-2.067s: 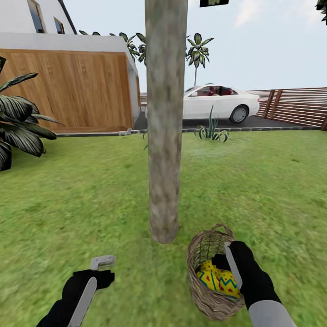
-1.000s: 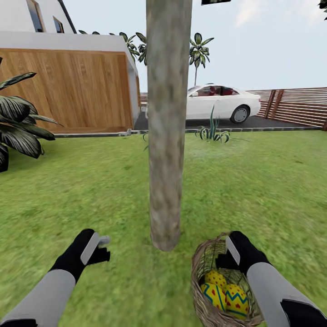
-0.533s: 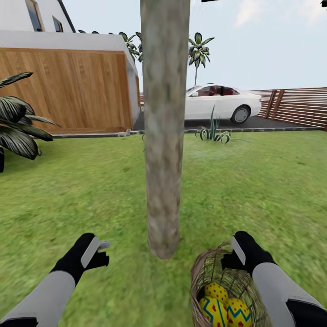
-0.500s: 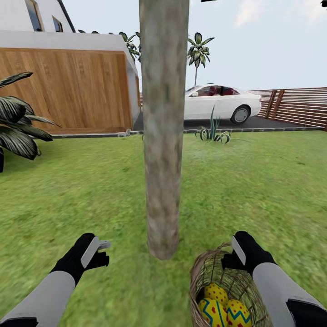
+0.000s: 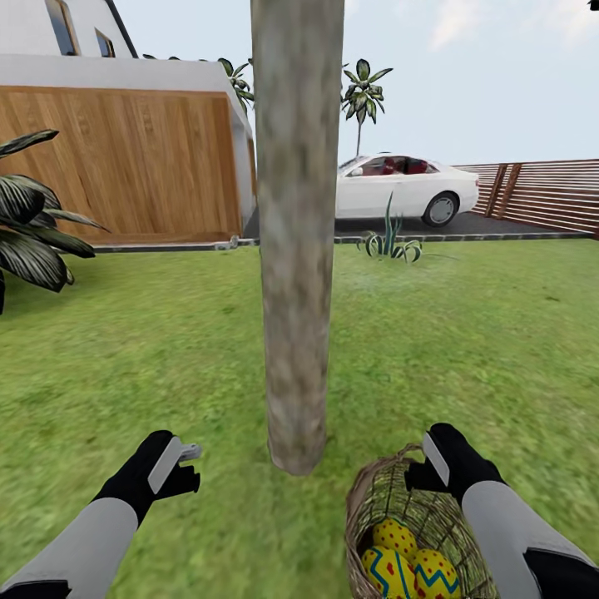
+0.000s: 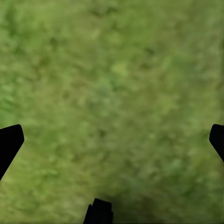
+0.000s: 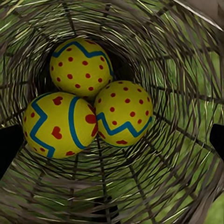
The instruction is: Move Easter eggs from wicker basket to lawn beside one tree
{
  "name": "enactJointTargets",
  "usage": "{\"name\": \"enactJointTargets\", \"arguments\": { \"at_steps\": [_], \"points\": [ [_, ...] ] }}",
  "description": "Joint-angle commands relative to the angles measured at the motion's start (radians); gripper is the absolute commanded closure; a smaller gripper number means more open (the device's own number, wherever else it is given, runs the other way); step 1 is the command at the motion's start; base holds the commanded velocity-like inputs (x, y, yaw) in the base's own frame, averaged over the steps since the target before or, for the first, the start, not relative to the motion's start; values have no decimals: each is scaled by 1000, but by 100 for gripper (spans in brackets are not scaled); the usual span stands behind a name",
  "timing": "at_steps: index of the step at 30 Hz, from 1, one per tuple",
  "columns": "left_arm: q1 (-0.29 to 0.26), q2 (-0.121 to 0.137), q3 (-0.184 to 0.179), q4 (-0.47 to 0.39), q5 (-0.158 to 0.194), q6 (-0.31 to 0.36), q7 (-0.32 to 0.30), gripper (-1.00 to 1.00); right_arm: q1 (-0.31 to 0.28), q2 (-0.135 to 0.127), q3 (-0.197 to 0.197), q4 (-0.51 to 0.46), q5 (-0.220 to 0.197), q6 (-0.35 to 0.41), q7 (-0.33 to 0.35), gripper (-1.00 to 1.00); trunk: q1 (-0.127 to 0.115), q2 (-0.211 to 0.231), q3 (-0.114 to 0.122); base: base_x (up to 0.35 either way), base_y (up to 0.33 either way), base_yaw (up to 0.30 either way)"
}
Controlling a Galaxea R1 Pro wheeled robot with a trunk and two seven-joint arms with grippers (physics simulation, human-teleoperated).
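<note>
The right gripper [image 5: 426, 474] holds the wicker basket [image 5: 391, 507] by its handle, its fingers closed on the weave. Three Easter eggs [image 7: 88, 109] sit bunched together inside. The left gripper [image 5: 190, 467] hangs spread and empty over the lawn [image 5: 166, 349]. The tree [image 5: 297, 249] stands just beside the basket.
</note>
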Motion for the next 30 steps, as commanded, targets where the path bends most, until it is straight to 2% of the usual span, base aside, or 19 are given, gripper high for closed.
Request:
{"name": "enactJointTargets", "arguments": {
  "at_steps": [1, 5, 13, 20, 30],
  "points": [
    [0, 0, 1, -1, 10, 2, 9, -100, 0, 1, -4, -1, -2, 2, -3, -100, 4, -8, -4, 0, 0, 0],
    [0, 0, 2, -1, 11, 1, 10, -100, 0, 0, -3, 0, -2, -49, -3, -100, 19, -36, -17, 0, 0, 0],
    [0, -1, 2, 3, 13, -1, 9, -100, 0, -1, -4, -1, -3, -106, -2, -100, 50, -92, -42, 0, 0, 0],
    [0, -5, 1, 40, 50, -58, 8, -100, 0, 2, -5, 3, -4, -158, -2, -100, 77, -141, -64, 0, 0, 0],
    [0, -3, 2, 51, 56, -71, 7, -100, 0, 4, -5, 41, -4, -208, -2, -100, 115, -211, -95, 0, 0, 0]
  ]
}}
